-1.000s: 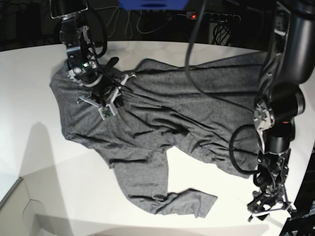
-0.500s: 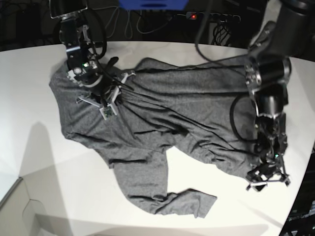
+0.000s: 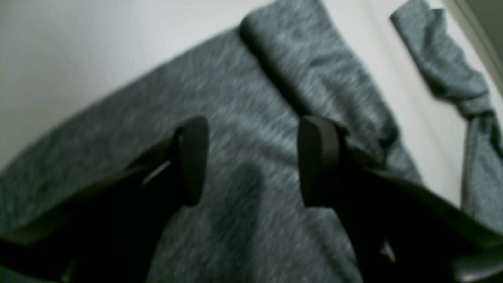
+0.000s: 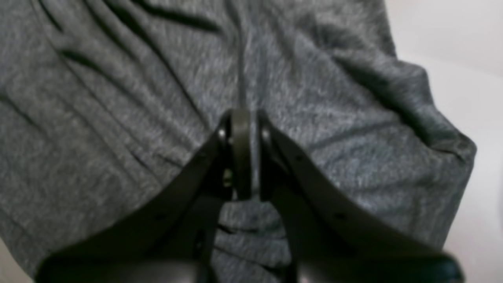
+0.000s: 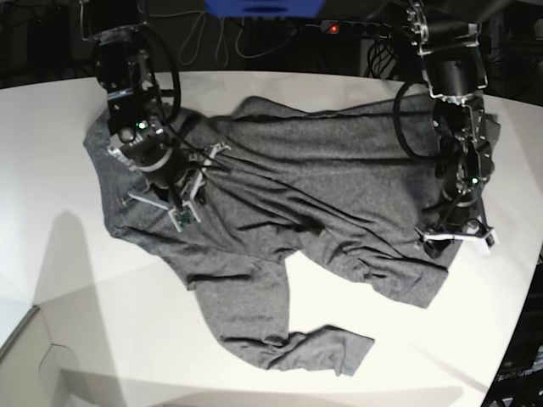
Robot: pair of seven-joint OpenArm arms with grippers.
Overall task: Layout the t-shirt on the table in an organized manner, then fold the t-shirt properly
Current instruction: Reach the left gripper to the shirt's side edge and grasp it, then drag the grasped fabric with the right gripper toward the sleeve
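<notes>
1. The t-shirt (image 5: 288, 203) lies crumpled on the table (image 5: 51, 170), spread from near the far edge toward the near edge, roughly midway between the left and right edges in the base view.
2. One sleeve (image 5: 297, 343) trails toward the table's near edge, folded back on itself.
3. My right gripper (image 5: 174, 191) hangs over the cloth at the shirt's end toward the table's far left corner in the base view.
4. My left gripper (image 5: 454, 233) hangs over the shirt's margin nearest the table's right edge in that view, cloth under its fingers (image 3: 192, 157).
</notes>
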